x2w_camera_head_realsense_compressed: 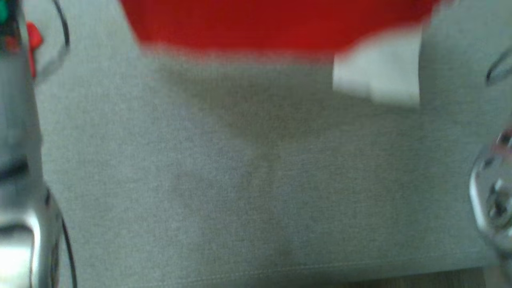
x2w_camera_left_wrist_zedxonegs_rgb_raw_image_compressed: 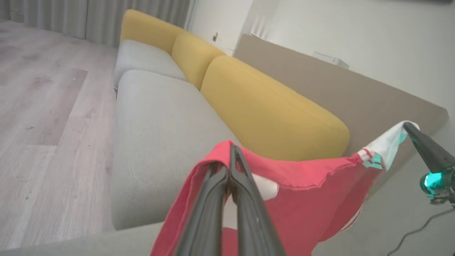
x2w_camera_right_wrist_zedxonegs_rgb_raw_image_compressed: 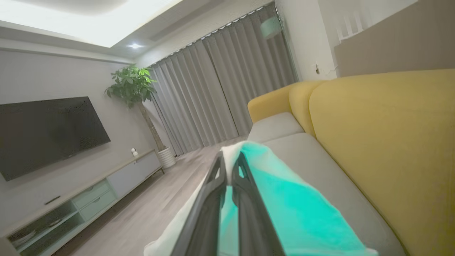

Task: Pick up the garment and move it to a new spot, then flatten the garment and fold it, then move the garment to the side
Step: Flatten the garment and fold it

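Note:
The garment (x2w_camera_head_realsense_compressed: 256,24) is red with a white and teal sleeve, and it hangs stretched in the air above the grey sofa seat (x2w_camera_head_realsense_compressed: 256,180). In the left wrist view my left gripper (x2w_camera_left_wrist_zedxonegs_rgb_raw_image_compressed: 231,151) is shut on the garment's (x2w_camera_left_wrist_zedxonegs_rgb_raw_image_compressed: 312,192) red upper edge. My right gripper (x2w_camera_left_wrist_zedxonegs_rgb_raw_image_compressed: 408,125) pinches the white sleeve end at the far right of that view. In the right wrist view the right gripper (x2w_camera_right_wrist_zedxonegs_rgb_raw_image_compressed: 231,158) is shut on teal and white cloth of the garment (x2w_camera_right_wrist_zedxonegs_rgb_raw_image_compressed: 295,209). The head view is blurred, so the garment's upper part is cut off there.
Yellow back cushions (x2w_camera_left_wrist_zedxonegs_rgb_raw_image_compressed: 270,113) line the sofa behind the grey seat (x2w_camera_left_wrist_zedxonegs_rgb_raw_image_compressed: 160,135). Wood floor (x2w_camera_left_wrist_zedxonegs_rgb_raw_image_compressed: 39,124) lies in front. A wall TV (x2w_camera_right_wrist_zedxonegs_rgb_raw_image_compressed: 49,131), a low cabinet (x2w_camera_right_wrist_zedxonegs_rgb_raw_image_compressed: 89,199), a potted plant (x2w_camera_right_wrist_zedxonegs_rgb_raw_image_compressed: 133,85) and grey curtains (x2w_camera_right_wrist_zedxonegs_rgb_raw_image_compressed: 220,92) stand across the room.

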